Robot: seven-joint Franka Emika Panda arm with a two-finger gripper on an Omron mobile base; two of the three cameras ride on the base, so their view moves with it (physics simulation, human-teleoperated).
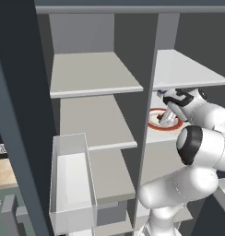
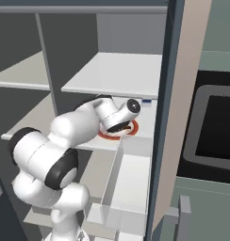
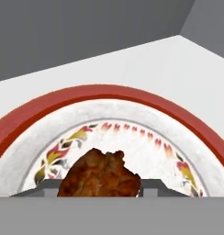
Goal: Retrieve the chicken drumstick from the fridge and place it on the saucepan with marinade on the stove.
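The browned, knobbly chicken drumstick point(image 3: 101, 176) lies on a round white plate with a red rim point(image 3: 109, 98) on a right-hand shelf of the dark blue-grey fridge point(image 1: 149, 92). The two-finger gripper point(image 3: 101, 188) brackets it, jaws half-closed beside the meat; whether they grip yet, I cannot tell.

Left base view: from behind-left, facing forward and down into the open fridge point(image 1: 100, 78). Right base view: from behind-right, sharing the red-rimmed plate point(image 2: 131, 129) on its shelf. Hand view: close above that plate, looking along the gripper.
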